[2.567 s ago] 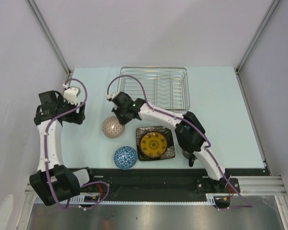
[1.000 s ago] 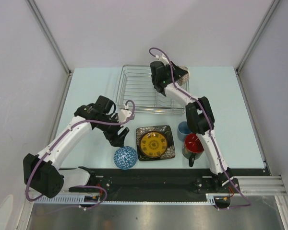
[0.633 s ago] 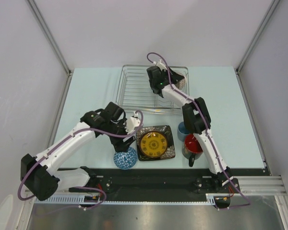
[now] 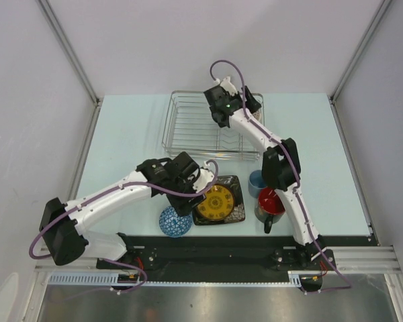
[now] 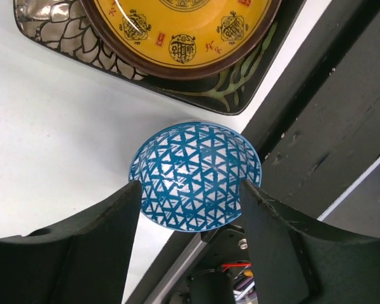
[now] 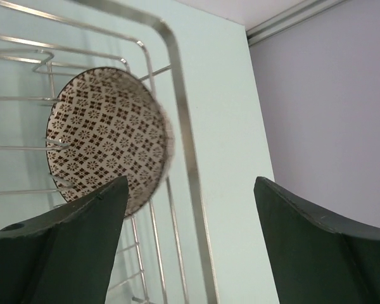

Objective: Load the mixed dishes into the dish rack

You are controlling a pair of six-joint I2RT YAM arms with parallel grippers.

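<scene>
arms [image 4: 111,199]: white links, black joints | cables [image 4: 223,62]: purple | left claw [image 5: 190,185]: dark

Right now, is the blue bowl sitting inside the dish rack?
No, the blue bowl sits on the table beside the square plate, with the open left gripper over it.

bowls=2: blue patterned bowl [image 5: 195,174] + pinkish-beige patterned bowl [image 6: 104,136] | square plate [image 4: 223,200]=1 | round yellow plate=1 | light-blue cup [image 4: 256,180]=1 | dark mug [image 4: 270,203]=1 | dish rack [image 4: 167,124]=1 | dishes total=6
</scene>
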